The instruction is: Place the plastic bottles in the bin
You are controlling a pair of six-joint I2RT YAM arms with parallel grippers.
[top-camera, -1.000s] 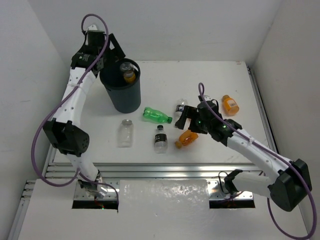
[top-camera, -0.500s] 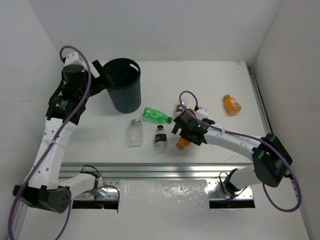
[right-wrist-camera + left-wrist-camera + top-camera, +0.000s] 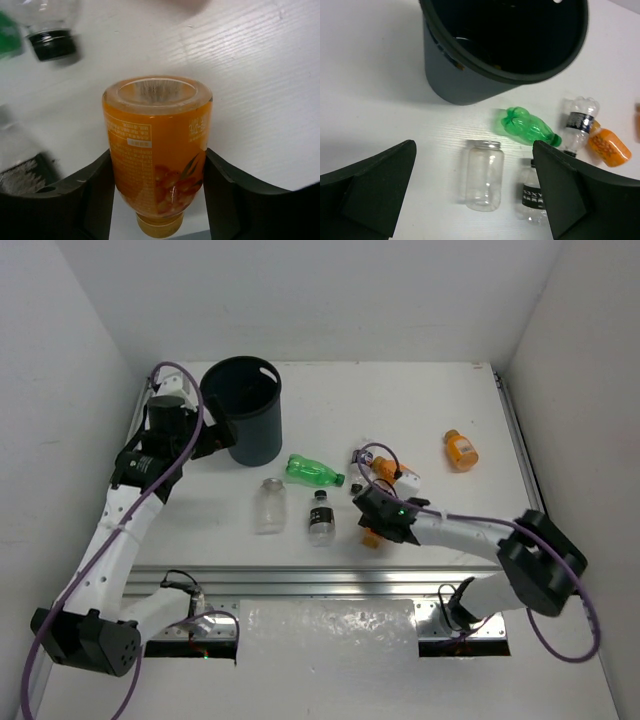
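Note:
The bin (image 3: 243,420) stands at the back left, and my left gripper (image 3: 212,436) hangs wide open beside its near wall, holding nothing. In the left wrist view, the left gripper (image 3: 473,147) looks down on a plain clear bottle (image 3: 484,175), a green bottle (image 3: 527,127) and two black-labelled clear bottles (image 3: 532,192), (image 3: 578,125). My right gripper (image 3: 378,526) is low on the table, shut on an orange bottle (image 3: 370,537). In the right wrist view, both fingers (image 3: 95,185) press the orange bottle's (image 3: 157,145) sides. Two more orange bottles (image 3: 383,468), (image 3: 460,449) lie to the right.
White walls close in the table on the left, back and right. A metal rail (image 3: 300,580) runs along the near edge. The green bottle (image 3: 313,472), clear jar (image 3: 269,505) and black-labelled bottle (image 3: 320,517) lie between the two arms.
My right gripper has come down over the orange bottle and closed on it. The left arm has drawn back from over the bin to its near left side, still open.

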